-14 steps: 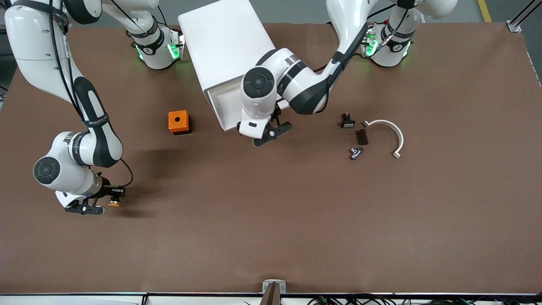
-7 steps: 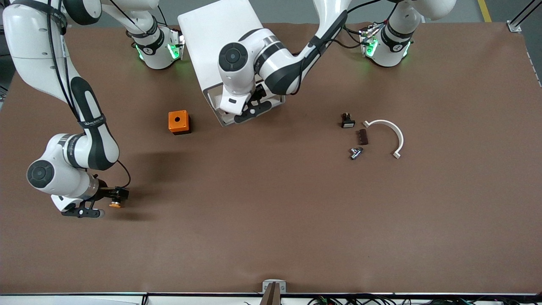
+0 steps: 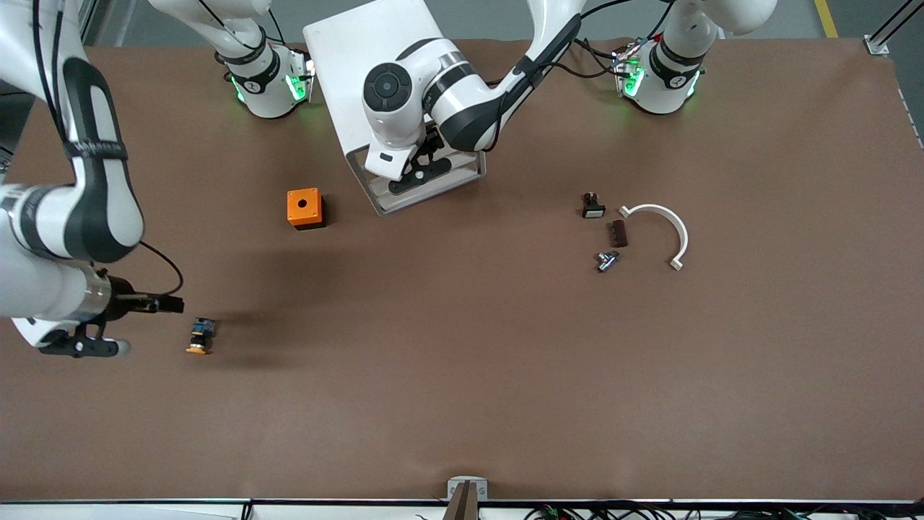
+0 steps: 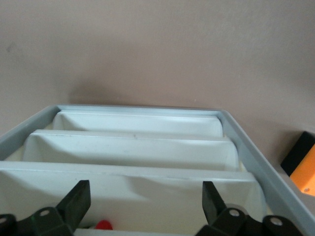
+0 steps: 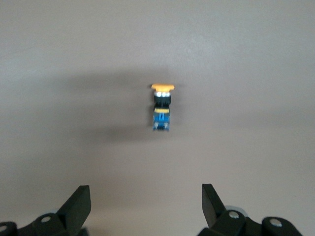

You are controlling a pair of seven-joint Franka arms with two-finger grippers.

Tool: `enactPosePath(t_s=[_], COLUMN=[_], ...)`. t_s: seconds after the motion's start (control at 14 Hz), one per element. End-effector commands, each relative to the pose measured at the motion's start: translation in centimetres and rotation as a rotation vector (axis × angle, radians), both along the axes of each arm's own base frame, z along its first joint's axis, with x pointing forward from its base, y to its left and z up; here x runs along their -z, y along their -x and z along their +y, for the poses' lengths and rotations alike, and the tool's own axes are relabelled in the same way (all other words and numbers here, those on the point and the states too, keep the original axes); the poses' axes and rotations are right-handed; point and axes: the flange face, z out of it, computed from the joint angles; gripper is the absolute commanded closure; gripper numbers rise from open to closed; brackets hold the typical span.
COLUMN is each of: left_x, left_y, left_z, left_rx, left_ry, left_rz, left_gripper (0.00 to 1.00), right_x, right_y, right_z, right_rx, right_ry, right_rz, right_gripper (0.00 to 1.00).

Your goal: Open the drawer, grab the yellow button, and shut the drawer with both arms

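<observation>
- Orange-capped and black-bodied, the button (image 3: 201, 336) lies on its side on the bare brown table (image 3: 462, 375) toward the right arm's end, nearer the front camera than the orange cube (image 3: 304, 208).
- Right gripper (image 3: 108, 326) hangs well above the table near the button, not touching it; its fingers stand spread and hold nothing.
- In the right wrist view the button (image 5: 161, 105) sits clear of the gripper (image 5: 142, 209), in line with the gap between the two black fingertips (image 5: 78, 204), with open tabletop between them; its blue patch faces the camera.
- Left gripper (image 3: 420, 167) is by the white drawers (image 3: 462, 172), which are shut in the front of the white cabinet (image 3: 361, 58).
- In the left wrist view that gripper (image 4: 145, 206) has its fingers (image 4: 211, 199) parted and gripping nothing, at the cabinet's (image 4: 246, 142) white drawer fronts; a small red thing (image 4: 103, 225) shows low between them, too little of it to name.
- Toward the left arm's end lie a small black part with a white face (image 3: 593, 206), a dark brown block (image 3: 618, 233), a metal fitting (image 3: 606, 260) and a white curved piece (image 3: 679, 224), close together.
</observation>
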Motion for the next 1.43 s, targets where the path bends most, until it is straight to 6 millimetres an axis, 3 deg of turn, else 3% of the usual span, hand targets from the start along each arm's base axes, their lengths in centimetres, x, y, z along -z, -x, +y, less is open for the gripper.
enactPosePath(t_s=[0.0, 0.21, 0.43, 0.71, 0.79, 0.93, 1.07, 1.36], left_x=[0.4, 1.1, 0.3, -1.6, -3.0, -8.6, -14.0, -23.4], left_y=[1.5, 1.1, -1.3, -8.4, -9.9, -12.8, -14.0, -15.8], left_z=[-0.4, -0.1, 1.1, 5.5, 6.6, 9.8, 12.9, 22.6], left_rx=[-0.043, -0.054, -0.071, -0.166, -0.18, -0.206, -0.204, -0.216], left_ry=[0.028, 0.023, 0.039, 0.07, 0.09, 0.157, 0.201, 0.205], left_rz=[0.085, 0.098, 0.082, 0.053, 0.035, -0.017, -0.048, -0.034], left_gripper=[0.01, 0.01, 0.01, 0.01, 0.01, 0.01, 0.01, 0.01], right_x=[-5.7, -10.3, -13.9, -15.8, -16.3, -17.5, -18.3, -17.7], right_y=[2.8, 4.6, 5.5, 5.7, 5.5, 5.3, 5.4, 5.8], right_z=[1.8, 3.8, 4.0, 3.0, 3.2, 2.9, 1.7, 2.0], right_rx=[0.011, 0.023, 0.011, -0.008, -0.006, 0.0, 0.02, 0.029], right_ry=[-0.01, -0.003, -0.003, -0.01, 0.005, 0.005, -0.005, -0.011], right_rz=[0.004, -0.005, -0.004, 0.0, -0.014, -0.04, -0.056, -0.012], right_gripper=[0.0, 0.0, 0.0, 0.0, 0.0, 0.0, 0.0, 0.0])
